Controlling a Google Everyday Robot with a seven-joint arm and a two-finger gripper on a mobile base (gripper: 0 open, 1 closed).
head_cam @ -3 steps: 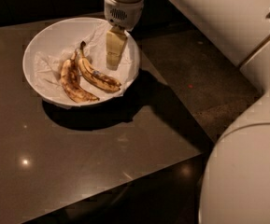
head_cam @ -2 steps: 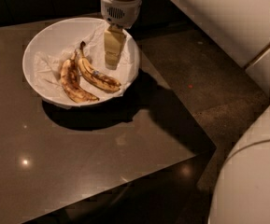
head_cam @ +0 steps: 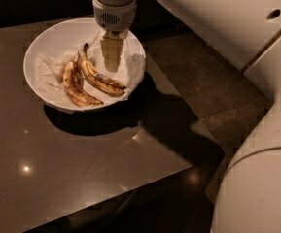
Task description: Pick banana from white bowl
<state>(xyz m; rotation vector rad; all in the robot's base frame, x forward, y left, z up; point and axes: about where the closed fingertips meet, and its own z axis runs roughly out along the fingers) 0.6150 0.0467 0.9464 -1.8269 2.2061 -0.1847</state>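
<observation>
The pale claw (head_cam: 112, 57) hangs over the wide white paper-lined bowl (head_cam: 35, 52) on the shiny brown table (head_cam: 81, 169). I cannot tell if it is spread or pinched. The curved yellow, brown-streaked banana (head_cam: 102, 79) lies in the bowl, near the claw. It is best to grab its middle, away from the browner banana (head_cam: 77, 87).

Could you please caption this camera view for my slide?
Gripper hangs over the white bowl, near the stickered banana.

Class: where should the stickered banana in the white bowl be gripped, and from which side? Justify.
Mid-length on the banana, by its sticker, from above: it lies flat, with the other banana close alongside. The gripper hangs over the white bowl.
</observation>
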